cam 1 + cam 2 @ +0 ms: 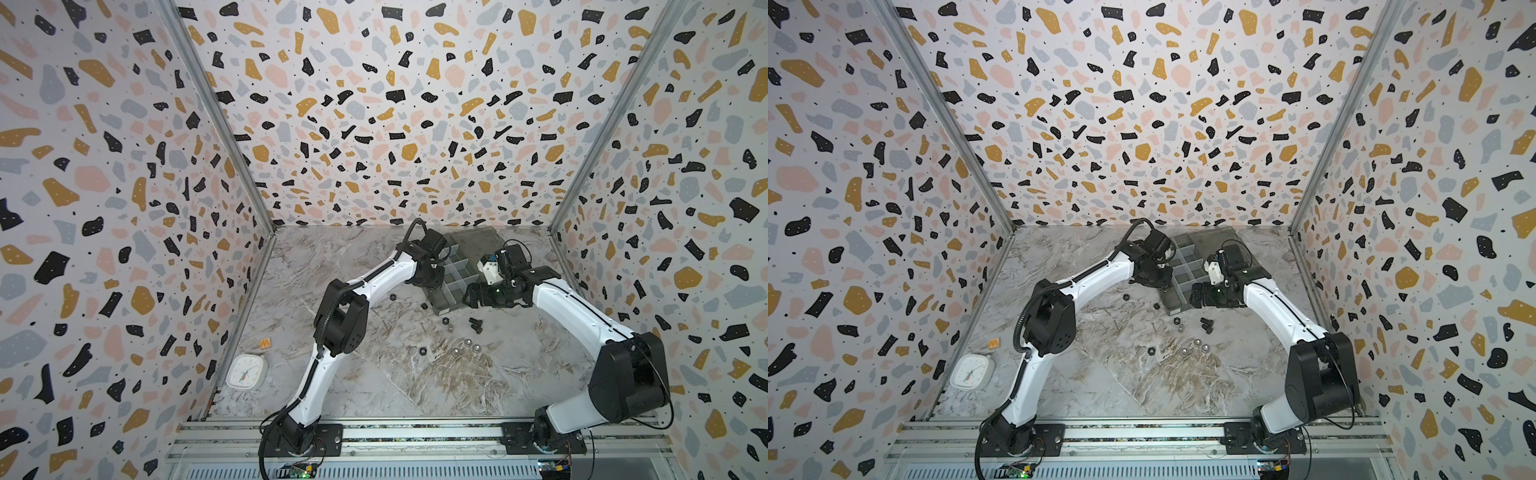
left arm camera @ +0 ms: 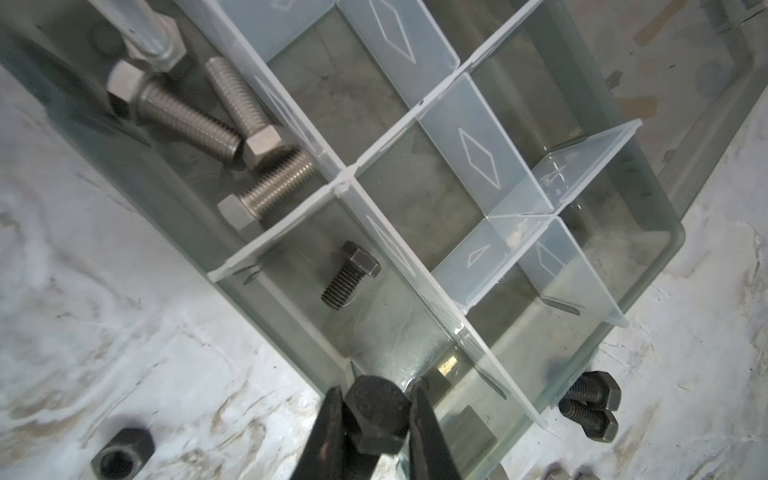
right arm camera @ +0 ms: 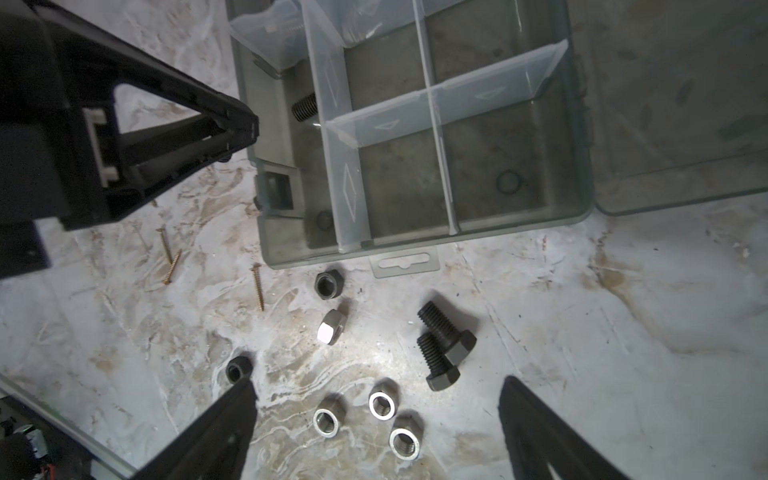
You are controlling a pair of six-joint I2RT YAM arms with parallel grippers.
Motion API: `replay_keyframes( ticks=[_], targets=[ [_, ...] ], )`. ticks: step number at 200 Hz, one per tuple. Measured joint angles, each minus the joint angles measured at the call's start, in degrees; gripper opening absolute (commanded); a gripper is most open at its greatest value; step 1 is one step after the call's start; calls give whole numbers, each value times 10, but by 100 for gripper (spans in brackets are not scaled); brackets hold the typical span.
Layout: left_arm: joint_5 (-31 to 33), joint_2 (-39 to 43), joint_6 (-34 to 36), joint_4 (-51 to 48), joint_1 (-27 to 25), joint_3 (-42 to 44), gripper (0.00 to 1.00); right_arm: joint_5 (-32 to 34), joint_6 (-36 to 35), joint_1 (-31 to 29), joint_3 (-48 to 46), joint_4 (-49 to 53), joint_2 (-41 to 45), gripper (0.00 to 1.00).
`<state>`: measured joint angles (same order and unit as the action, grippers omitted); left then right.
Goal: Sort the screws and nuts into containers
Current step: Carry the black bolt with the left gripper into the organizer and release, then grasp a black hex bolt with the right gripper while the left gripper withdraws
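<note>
Black screw (image 2: 376, 419), shaft hidden, pinched in left pincer (image 2: 378, 390); right pincer (image 3: 377, 381) spread wide.

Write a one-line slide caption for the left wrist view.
Left gripper shut on a black hex-head bolt above the smoky-grey plastic organiser box, whose compartments hold a second black bolt and silver bolts.

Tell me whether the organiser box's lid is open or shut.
Open. The lid lies folded back flat beside the organiser box, so the inside of the box is uncovered.
</note>
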<state>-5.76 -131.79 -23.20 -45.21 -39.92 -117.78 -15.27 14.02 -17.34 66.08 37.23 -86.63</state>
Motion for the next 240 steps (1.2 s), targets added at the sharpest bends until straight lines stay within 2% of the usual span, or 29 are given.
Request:
replay_keyframes(
  ticks=[18, 33, 79, 94, 111, 143, 180, 195, 219, 240],
  targets=[
    [-9, -10, 3, -6, 0, -1, 6, 5, 0, 1, 0, 0, -8, 88],
    [-14, -12, 7, -11, 0, -5, 25, 6, 0, 1, 0, 0, -8, 88],
    [-18, -19, 20, -22, 0, -25, 51, 7, 1, 2, -3, 2, -7, 87],
    [-18, -19, 22, -20, 0, -24, 52, 7, 3, 2, -18, 0, 0, 84],
    [-16, -15, 24, -18, 0, -17, 52, 6, 9, 2, -41, 1, 8, 75],
    [-8, -2, 31, -18, 0, -11, 57, 5, 16, 2, -68, 1, 15, 73],
    [18, 101, 33, -2, 0, 79, 76, 5, 26, 1, -95, -9, 16, 69],
    [33, 160, 36, 16, 0, 128, 86, 3, 31, 1, -110, -13, 16, 68],
    [51, 257, 41, 49, 7, 213, 94, 2, 38, -2, -126, -23, 14, 64],
    [54, 321, 44, 72, 17, 279, 97, 3, 42, -6, -132, -34, 6, 62]
  ],
)
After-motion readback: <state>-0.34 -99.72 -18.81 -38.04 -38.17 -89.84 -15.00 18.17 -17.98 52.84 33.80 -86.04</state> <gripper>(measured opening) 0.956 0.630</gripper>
